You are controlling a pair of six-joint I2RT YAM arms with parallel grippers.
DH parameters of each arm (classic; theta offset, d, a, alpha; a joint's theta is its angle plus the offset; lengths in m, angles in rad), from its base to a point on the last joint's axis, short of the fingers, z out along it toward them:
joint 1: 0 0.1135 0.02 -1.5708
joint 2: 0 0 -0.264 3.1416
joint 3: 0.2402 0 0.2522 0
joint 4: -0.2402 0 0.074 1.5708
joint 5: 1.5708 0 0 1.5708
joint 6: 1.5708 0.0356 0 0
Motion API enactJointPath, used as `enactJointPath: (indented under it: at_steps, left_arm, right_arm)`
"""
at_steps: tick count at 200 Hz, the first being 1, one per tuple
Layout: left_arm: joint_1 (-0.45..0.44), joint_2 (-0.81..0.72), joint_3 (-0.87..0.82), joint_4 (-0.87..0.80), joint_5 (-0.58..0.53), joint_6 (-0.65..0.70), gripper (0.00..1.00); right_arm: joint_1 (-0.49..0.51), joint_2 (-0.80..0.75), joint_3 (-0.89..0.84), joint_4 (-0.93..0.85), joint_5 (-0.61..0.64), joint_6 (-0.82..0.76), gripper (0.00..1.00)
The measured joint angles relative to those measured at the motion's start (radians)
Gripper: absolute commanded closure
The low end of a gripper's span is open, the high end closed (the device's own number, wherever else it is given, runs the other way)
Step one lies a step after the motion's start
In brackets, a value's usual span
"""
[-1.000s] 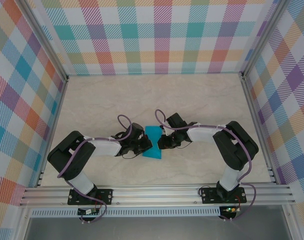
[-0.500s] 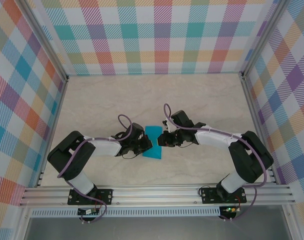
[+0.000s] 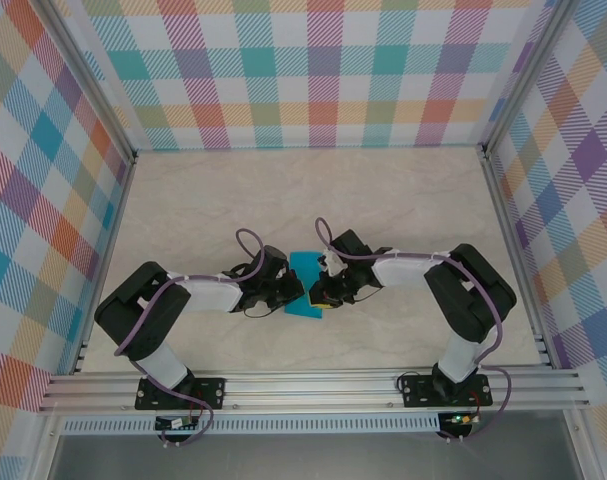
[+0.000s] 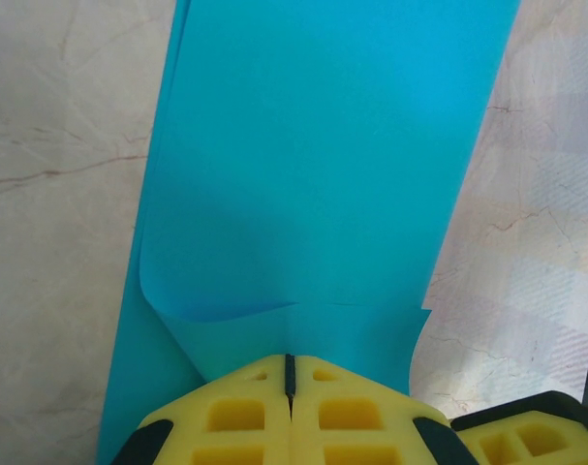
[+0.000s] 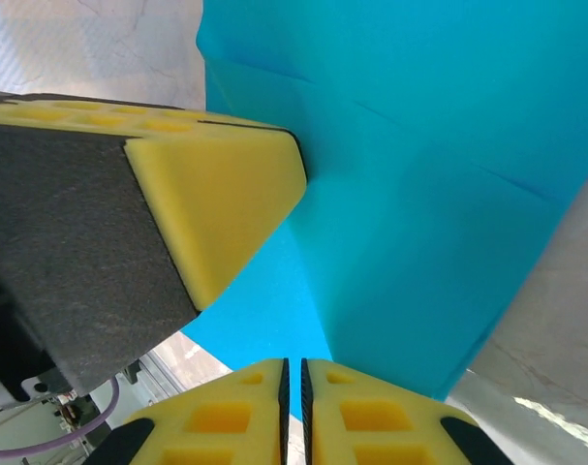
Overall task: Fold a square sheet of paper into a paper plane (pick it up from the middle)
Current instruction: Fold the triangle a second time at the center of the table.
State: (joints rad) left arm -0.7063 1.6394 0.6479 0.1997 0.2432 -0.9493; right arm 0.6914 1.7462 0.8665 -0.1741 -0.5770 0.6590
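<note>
The teal-blue sheet of paper [image 3: 305, 268] lies folded into a narrow strip in the middle of the table, between both grippers. My left gripper [image 3: 291, 291] is shut on its left edge. In the left wrist view the paper [image 4: 323, 145] fans out from the closed yellow tips of the left gripper [image 4: 290, 360], with a curled flap beside them. My right gripper [image 3: 319, 296] is slightly open, with its tips against the strip's near right part. In the right wrist view the right gripper [image 5: 294, 364] shows a hairline gap over the paper [image 5: 448, 145], and a left finger [image 5: 226, 189] stands close by.
The pale marble-patterned table [image 3: 403, 200] is walled by checked panels on three sides. An aluminium rail [image 3: 313, 385] with both arm bases runs along the near edge. The arms' elbows sit low at the left and right of the paper.
The right gripper drew away to the right, then came back onto the paper's near right part. The left gripper and the paper have stayed in place.
</note>
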Motion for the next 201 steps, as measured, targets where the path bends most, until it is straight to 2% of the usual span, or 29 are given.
enactJointPath:
  at_steps: [54,174,201]
  left_arm:
    - [0.0,0.0,0.004,-0.01,0.0,0.003,1.0]
    - [-0.001,0.0,0.004,-0.01,-0.001,0.004,1.0]
    - [-0.001,0.0,0.004,-0.01,-0.001,0.004,1.0]
  right_arm:
    - [0.004,0.027,0.037,-0.042,0.0,-0.001,0.85]
    - [0.004,0.047,0.005,-0.051,0.004,-0.005,0.84]
    - [0.005,0.043,0.005,-0.055,0.005,-0.004,0.87]
